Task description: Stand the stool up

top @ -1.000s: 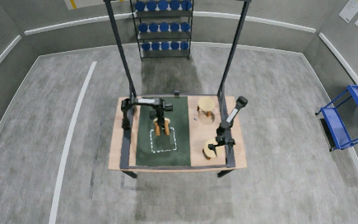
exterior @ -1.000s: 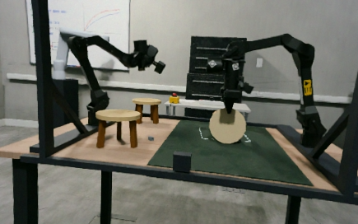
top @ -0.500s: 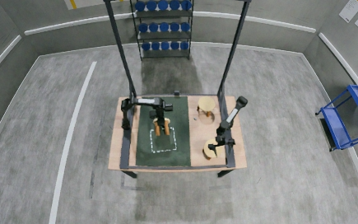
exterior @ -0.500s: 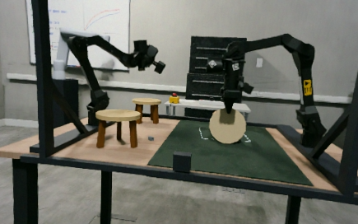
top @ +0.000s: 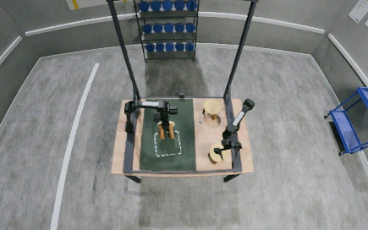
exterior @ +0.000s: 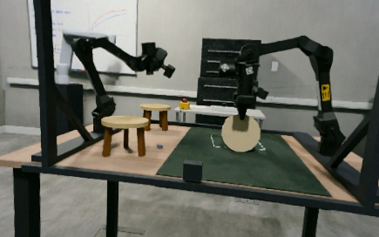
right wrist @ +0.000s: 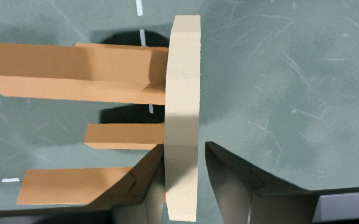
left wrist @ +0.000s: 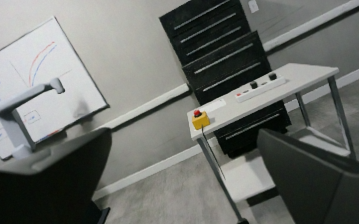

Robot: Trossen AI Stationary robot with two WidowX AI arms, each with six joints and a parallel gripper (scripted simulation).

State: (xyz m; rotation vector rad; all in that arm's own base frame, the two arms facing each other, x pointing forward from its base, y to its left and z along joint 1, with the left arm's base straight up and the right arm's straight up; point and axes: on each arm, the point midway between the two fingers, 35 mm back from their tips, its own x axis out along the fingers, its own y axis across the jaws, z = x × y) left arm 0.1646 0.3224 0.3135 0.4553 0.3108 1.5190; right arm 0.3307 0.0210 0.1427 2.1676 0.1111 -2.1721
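Note:
The knocked-over stool lies on its side, its round pale seat [exterior: 240, 138] [right wrist: 182, 90] on edge. Its orange-brown legs [top: 162, 134] [right wrist: 75, 75] reach over one side of the dashed rectangle [top: 168, 155] [right wrist: 10, 180]; the seat is just outside that side. My right gripper [exterior: 242, 118] [right wrist: 184, 150] is partly open, pointing down at the seat's upper rim. Its fingers stand on either side of the rim, with a narrow gap at the right finger in the right wrist view. My left gripper [exterior: 169, 71] [left wrist: 185, 135] is open and empty, raised away from this stool.
Two upright stools stand on the wooden tabletop [top: 204, 139]: one [top: 211, 106] [exterior: 125, 122], and another [top: 216, 153] [exterior: 155, 107] below my left arm. A small grey block [top: 200, 122] [exterior: 159, 146] lies near the green mat [top: 149, 162] [exterior: 284, 179]. Frame posts stand around the table.

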